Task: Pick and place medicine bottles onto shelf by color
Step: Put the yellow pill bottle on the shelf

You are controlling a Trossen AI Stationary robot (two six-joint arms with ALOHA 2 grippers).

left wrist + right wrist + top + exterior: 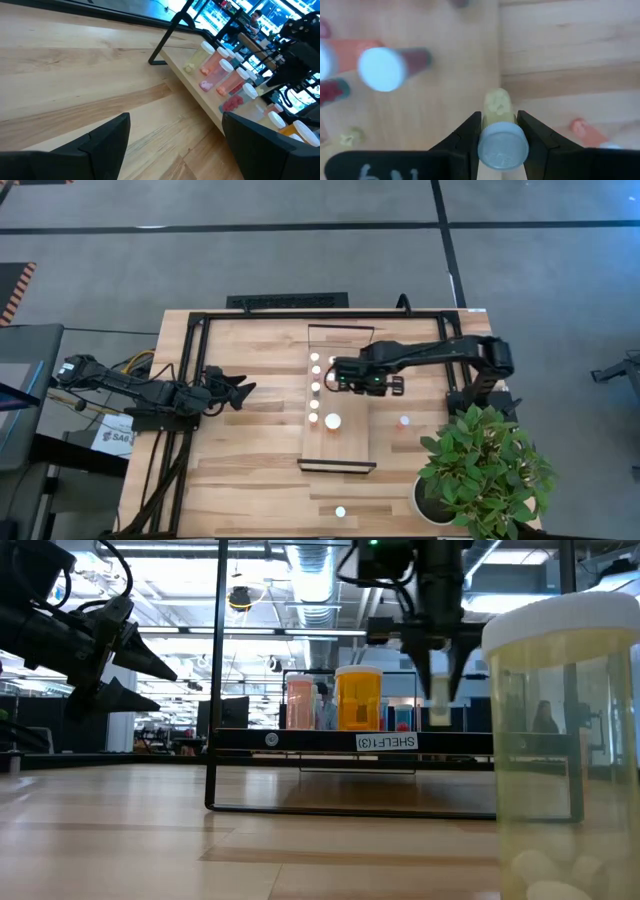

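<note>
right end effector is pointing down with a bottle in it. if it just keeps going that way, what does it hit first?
Likely the shelf board itself. The right end effector holds a yellowish bottle above a bare stretch near the shelf's edge. The other bottles stand off to one side; depth is uncertain.

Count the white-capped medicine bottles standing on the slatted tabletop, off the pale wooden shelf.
2. A reddish one stands right of the shelf, near the leafy plant; a yellowish one stands by the table's front edge. The right arm may hide others.

Potted plant (487, 470) at tabletop (240, 470) corner
</note>
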